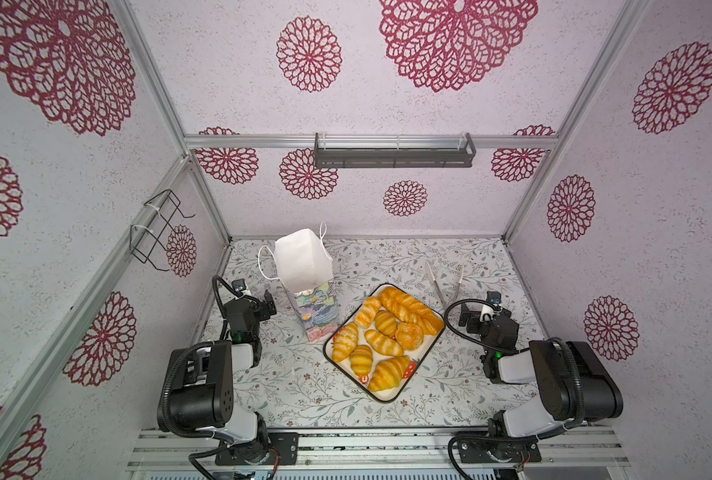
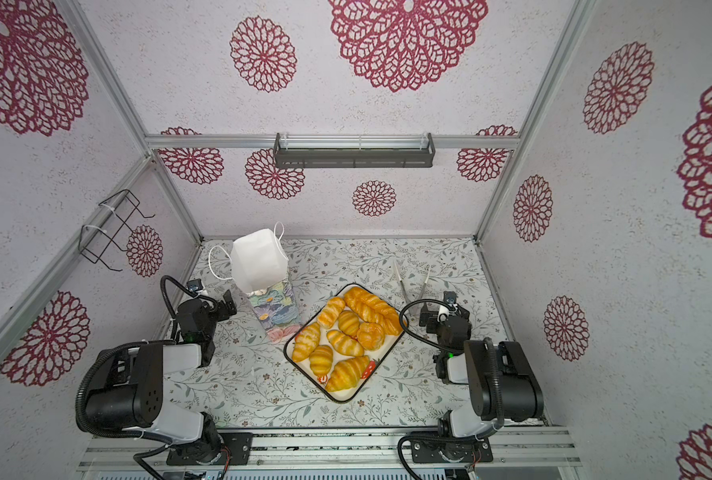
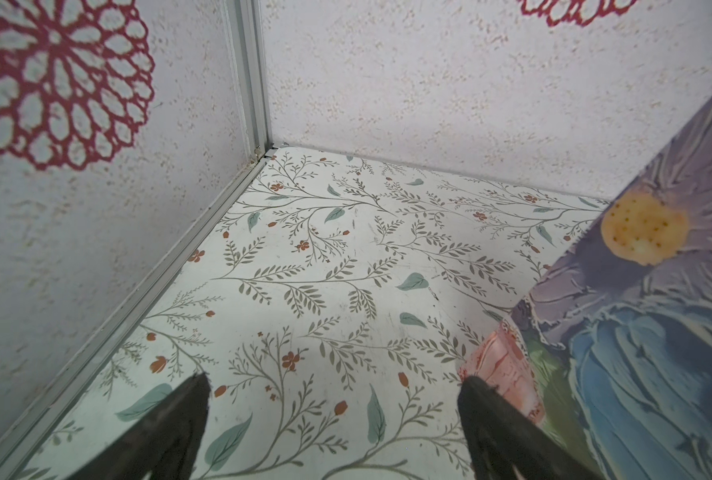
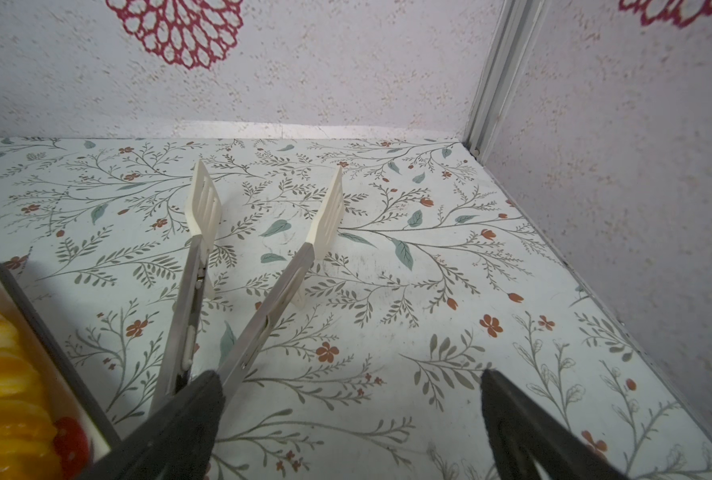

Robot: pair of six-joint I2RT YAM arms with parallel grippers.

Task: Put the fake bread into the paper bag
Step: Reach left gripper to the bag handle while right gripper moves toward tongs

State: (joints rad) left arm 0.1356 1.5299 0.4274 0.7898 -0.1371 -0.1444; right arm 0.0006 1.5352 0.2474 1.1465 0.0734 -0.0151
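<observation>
Both hands are spread wide and hold nothing. Just ahead of the right hand (image 4: 352, 378) lie the tongs (image 4: 238, 291), their joined end by one finger. Beside that hand, toward the other arm, the fake bread (image 1: 385, 322) fills the tray (image 1: 387, 400). The pieces look light, glossy and probably slick, so grip one across its middle. The paper bag (image 3: 636, 332) stands upright just beside the left hand (image 3: 333, 382); tall and thin, it would likely tip easily. Beyond both hands the bench (image 4: 429, 270) runs bare to the walls.
</observation>
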